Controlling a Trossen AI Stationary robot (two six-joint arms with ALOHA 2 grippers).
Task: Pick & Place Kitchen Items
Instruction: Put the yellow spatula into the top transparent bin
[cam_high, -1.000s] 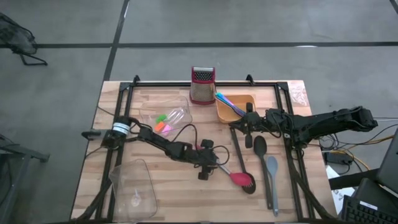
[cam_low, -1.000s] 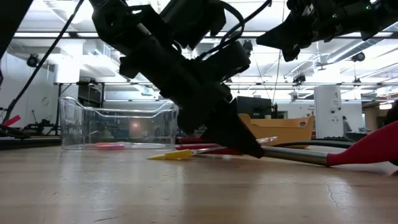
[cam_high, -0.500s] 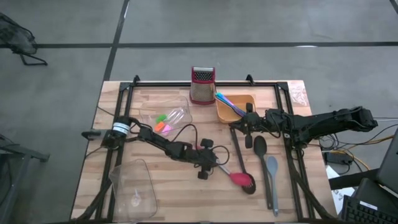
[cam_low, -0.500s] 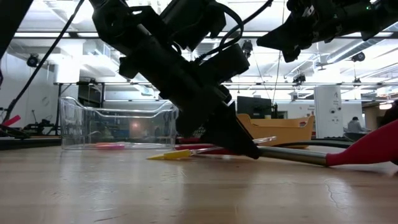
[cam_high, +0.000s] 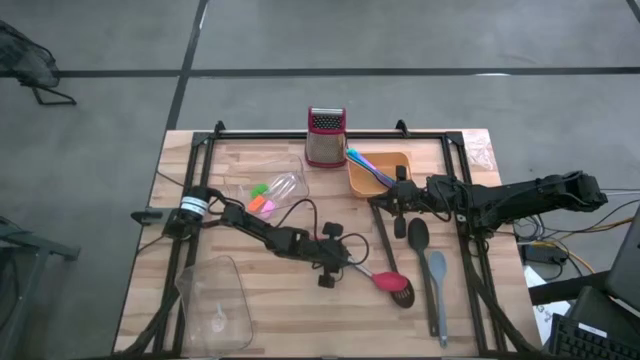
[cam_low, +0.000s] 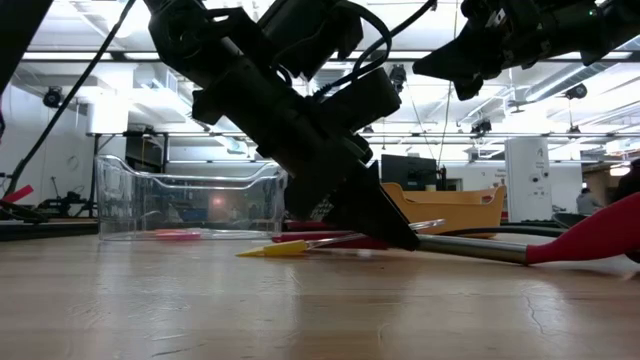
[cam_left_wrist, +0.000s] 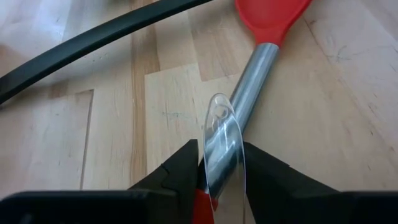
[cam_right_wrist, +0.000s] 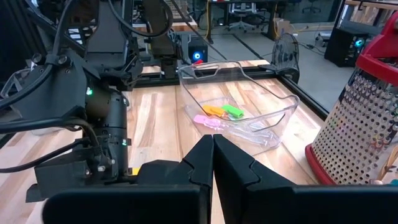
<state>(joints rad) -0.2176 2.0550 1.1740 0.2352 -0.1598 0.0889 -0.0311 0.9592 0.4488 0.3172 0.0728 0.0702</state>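
Note:
My left gripper (cam_high: 343, 264) is at the table's middle, part open and closing over the steel handle of a red spatula (cam_high: 386, 281). A clear plastic strip (cam_left_wrist: 221, 149) also stands between its fingers. In the low view a yellow piece (cam_low: 272, 250) with a clear stem lies on the table and reaches toward the fingertips. My right gripper (cam_high: 399, 208) is shut and empty. It hangs above the table over a black slotted spatula (cam_high: 386, 250), near the orange tray (cam_high: 396, 160). My left gripper's two fingers are part open over the red spatula's steel handle (cam_left_wrist: 249, 93), close to the handle's red free end (cam_left_wrist: 202, 204). The fingers (cam_left_wrist: 180, 174) lie across the handle and slant down at it from the table's left. The spatula lies low along the table, head away from the gripper.
A clear tub (cam_high: 290, 170) at the far left holds green, orange and pink pieces (cam_high: 262, 197). Blue and purple sticks (cam_high: 360, 160) lean in the orange tray. A steel grater (cam_high: 325, 137) stands at the far edge. A black spoon (cam_high: 418, 236) and grey spatula (cam_high: 438, 290) lie at right. Another clear tub (cam_high: 215, 300) stands near left.
My left gripper has edged slightly toward the table's far edge, and has closed partway over the handle. The red spatula's head has shifted with it, a little away from the black spatula's slotted head.

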